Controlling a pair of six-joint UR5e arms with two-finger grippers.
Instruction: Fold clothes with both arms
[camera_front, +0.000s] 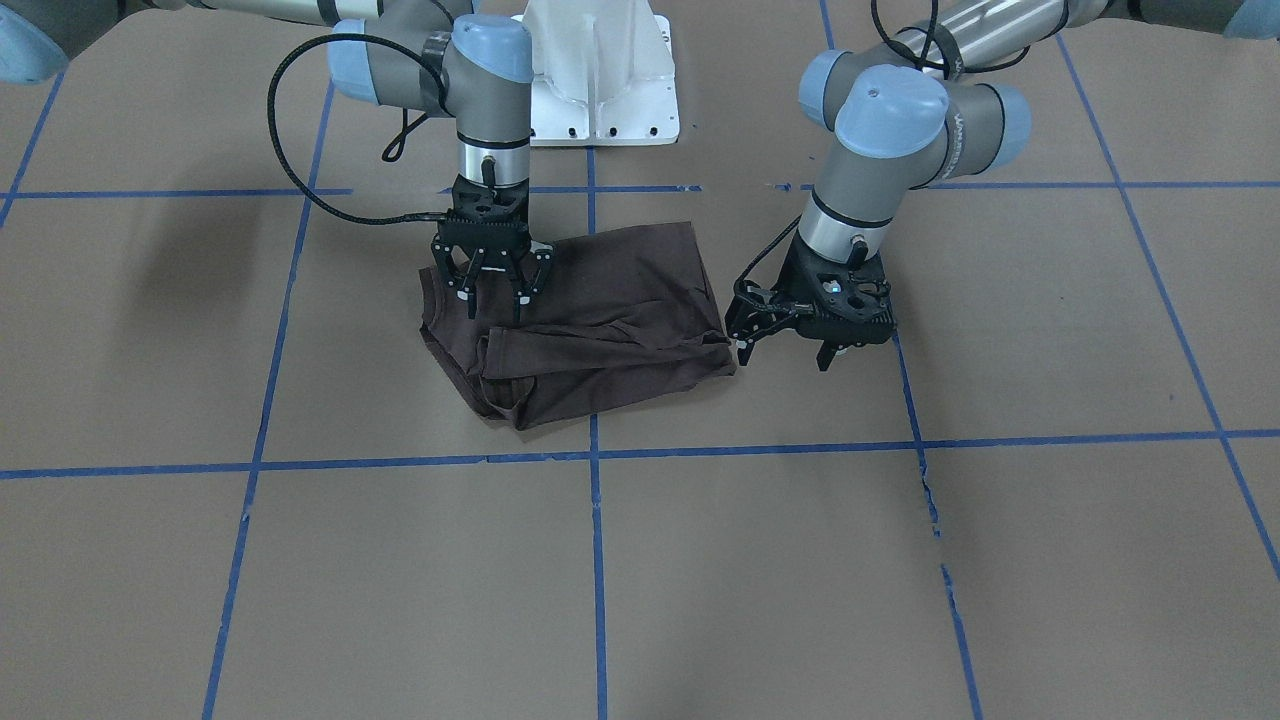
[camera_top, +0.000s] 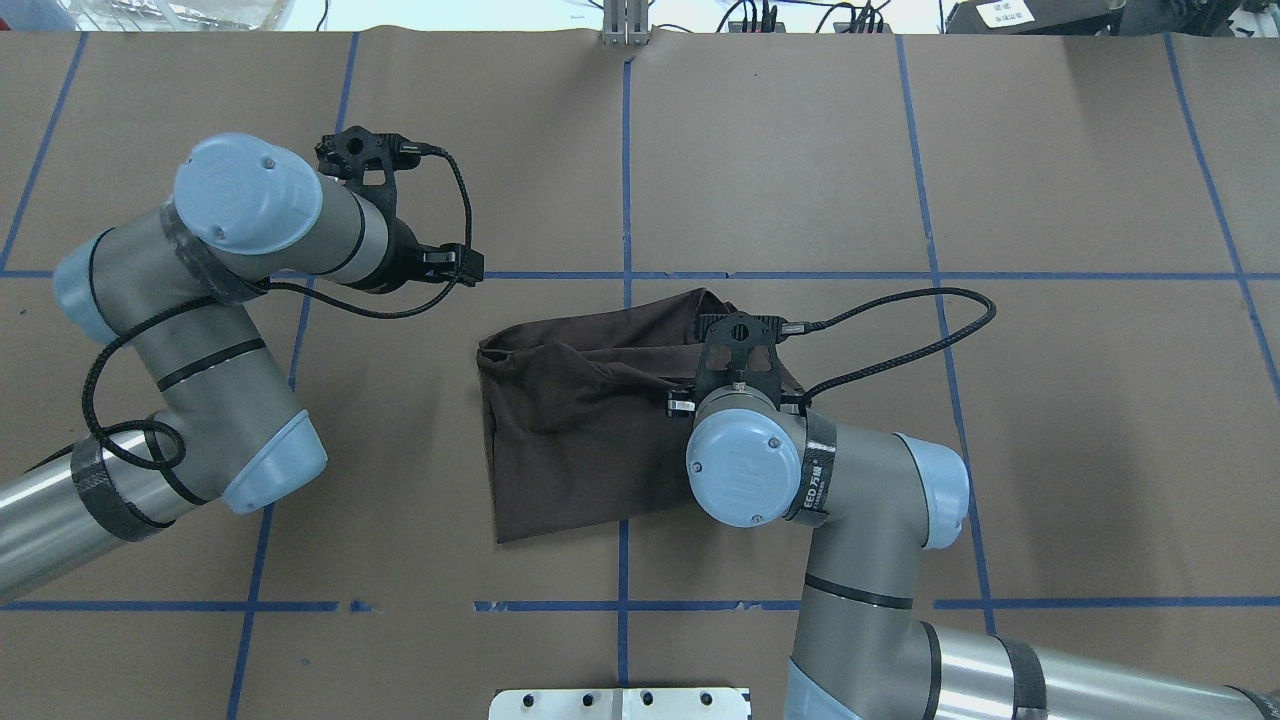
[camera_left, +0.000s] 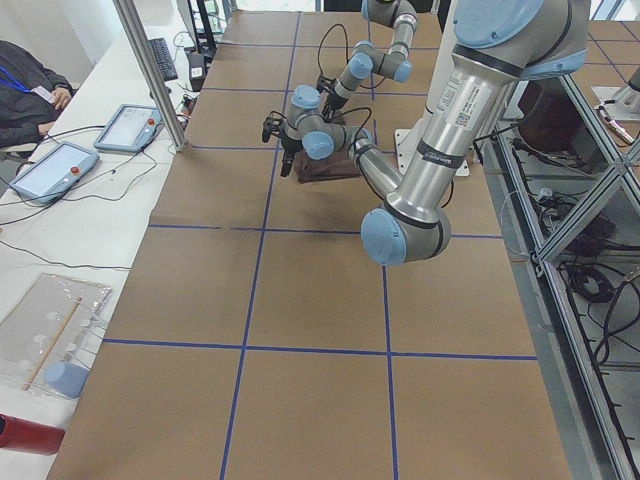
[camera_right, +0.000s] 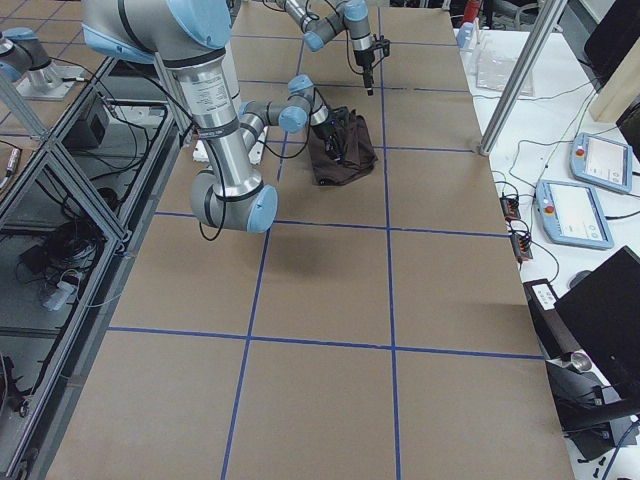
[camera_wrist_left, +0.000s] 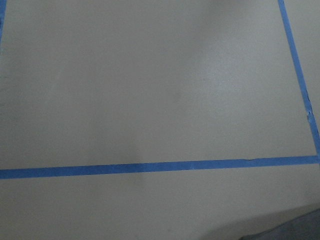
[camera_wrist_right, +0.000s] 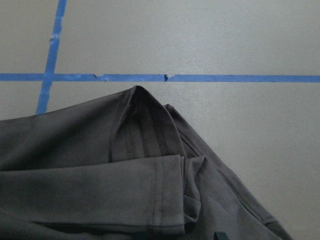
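My right gripper (camera_front: 495, 300) hangs half open over the right end of the half-folded T-shirt (camera_front: 610, 320) on the table (camera_front: 300, 560). Its long axis runs toward my left gripper (camera_front: 783, 358), fully spread, beyond the other end.

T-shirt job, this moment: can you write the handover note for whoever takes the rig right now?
Right gripper: half open, pointing down over one end of the T-shirt, nothing clamped.
Left gripper: open, tilted, just beside the shirt's other end, raised over the table.
T-shirt: mid-table, doubled into a rough rectangle, with rumpled layers along the edge away from the robot.
Done: at least one fold.
Left: probably smoothing and a further fold, with each gripper taking hold of an edge first.
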